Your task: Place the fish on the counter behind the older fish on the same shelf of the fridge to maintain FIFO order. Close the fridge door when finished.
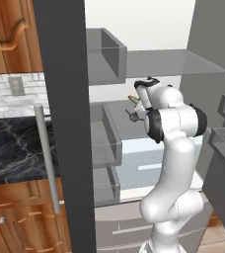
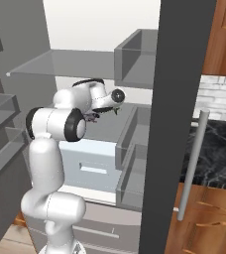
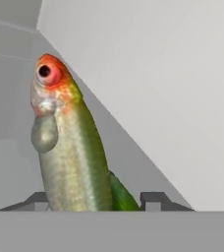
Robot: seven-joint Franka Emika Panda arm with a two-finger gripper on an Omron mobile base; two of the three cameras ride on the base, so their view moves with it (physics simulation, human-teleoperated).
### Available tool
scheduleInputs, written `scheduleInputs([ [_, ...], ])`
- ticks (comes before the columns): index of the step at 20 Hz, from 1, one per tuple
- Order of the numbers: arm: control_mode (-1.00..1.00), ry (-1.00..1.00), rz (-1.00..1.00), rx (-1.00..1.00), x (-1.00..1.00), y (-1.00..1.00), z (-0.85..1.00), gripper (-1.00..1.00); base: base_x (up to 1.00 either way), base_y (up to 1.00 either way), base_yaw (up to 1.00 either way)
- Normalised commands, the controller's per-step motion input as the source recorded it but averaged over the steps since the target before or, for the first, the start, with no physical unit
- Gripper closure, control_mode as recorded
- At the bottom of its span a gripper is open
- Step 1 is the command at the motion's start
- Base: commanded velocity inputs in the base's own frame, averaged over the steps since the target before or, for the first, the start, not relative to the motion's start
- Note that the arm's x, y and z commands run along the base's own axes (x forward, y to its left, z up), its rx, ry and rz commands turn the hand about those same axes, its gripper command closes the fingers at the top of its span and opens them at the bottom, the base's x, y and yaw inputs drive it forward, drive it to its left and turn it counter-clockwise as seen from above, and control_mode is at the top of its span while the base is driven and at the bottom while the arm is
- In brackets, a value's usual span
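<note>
Claw (image 3: 97,201) grips slender, scaly fish (image 3: 70,147); shelf (image 1: 119,116) flat, grey.

Fish (image 3: 70,147): slender, silvery grey-green body, orange-red head with dark eye, green along the back edge. Its body rises between the two dark fingertips, head pointing away from the hand; a small part (image 1: 133,99) shows beside the wrist, over the shelf.

Shelf (image 1: 122,116): flat, grey, plain, above pale blue-white drawers.

Fridge (image 1: 62,123): grey steel, both doors open, white interior, bar handle.

Counter (image 1: 16,148): glossy black marble, white veins, wooden fronts below.
</note>
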Motion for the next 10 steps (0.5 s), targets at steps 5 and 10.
scheduleInputs([
  [5, -1.0, -0.03, 0.05, -0.01, 0.45, 0.33, -0.11, 1.0, 0.0, 0.0, 0.0],
  [10, -1.0, -0.05, 0.12, 0.0, 0.19, 0.31, -0.27, -1.0, 0.0, 0.0, 0.0],
])
